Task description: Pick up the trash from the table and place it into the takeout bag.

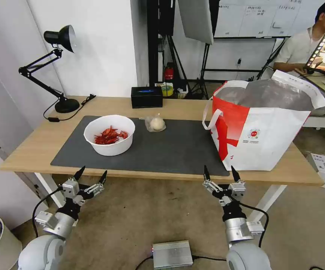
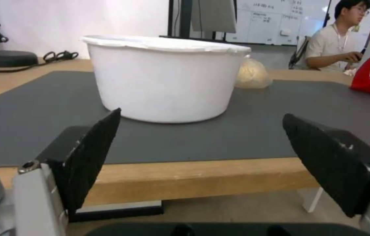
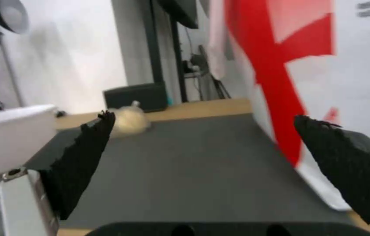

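The takeout bag (image 1: 261, 127) stands at right of the table (image 1: 177, 107); the bowl (image 1: 110, 135) and bagged bun (image 1: 156, 123) sit centre-left. Lower frame, the left gripper (image 1: 91, 175) and right gripper (image 1: 220, 173) hang wide open, empty, touching nothing

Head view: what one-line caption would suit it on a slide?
Both open hands, left hand and right hand, wait before the table bearing white bowl, bagged bun and takeout bag.
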`<state>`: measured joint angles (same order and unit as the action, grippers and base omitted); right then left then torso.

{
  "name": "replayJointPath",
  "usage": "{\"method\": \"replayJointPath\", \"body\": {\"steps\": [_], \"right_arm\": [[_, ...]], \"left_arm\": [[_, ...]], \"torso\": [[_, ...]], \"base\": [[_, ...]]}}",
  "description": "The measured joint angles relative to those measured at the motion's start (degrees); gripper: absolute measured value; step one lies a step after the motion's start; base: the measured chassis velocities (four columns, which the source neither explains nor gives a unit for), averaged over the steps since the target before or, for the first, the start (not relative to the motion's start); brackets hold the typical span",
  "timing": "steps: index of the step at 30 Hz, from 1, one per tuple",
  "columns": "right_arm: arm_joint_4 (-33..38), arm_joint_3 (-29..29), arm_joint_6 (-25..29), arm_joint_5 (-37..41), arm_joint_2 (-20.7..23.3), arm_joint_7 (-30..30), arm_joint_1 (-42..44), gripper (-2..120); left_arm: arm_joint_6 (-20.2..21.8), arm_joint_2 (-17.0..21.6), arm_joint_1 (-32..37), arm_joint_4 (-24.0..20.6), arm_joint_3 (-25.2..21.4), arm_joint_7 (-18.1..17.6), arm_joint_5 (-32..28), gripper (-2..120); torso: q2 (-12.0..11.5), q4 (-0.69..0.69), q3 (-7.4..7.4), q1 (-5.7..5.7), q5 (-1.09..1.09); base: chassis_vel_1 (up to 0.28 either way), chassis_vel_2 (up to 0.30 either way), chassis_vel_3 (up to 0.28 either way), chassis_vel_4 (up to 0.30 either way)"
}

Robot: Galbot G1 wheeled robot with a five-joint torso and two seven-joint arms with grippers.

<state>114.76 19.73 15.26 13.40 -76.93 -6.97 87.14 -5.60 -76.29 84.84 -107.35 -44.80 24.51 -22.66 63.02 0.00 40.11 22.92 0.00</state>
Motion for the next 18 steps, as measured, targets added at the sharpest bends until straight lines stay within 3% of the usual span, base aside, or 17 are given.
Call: {"method": "replayJointPath", "body": {"steps": [18], "right_arm": [[-3.9, -6.2, -2.0, 5.5, 5.0, -1.1, -13.3, 100]], "left_arm": [[-0.1, -2.2, 0.2, -0.5, 0.2, 0.1, 1.1, 100]], "torso": [[0.0, 0.0, 0.0, 0.0, 0.01]], "base": [[0.0, 0.0, 0.0, 0.0]]}}
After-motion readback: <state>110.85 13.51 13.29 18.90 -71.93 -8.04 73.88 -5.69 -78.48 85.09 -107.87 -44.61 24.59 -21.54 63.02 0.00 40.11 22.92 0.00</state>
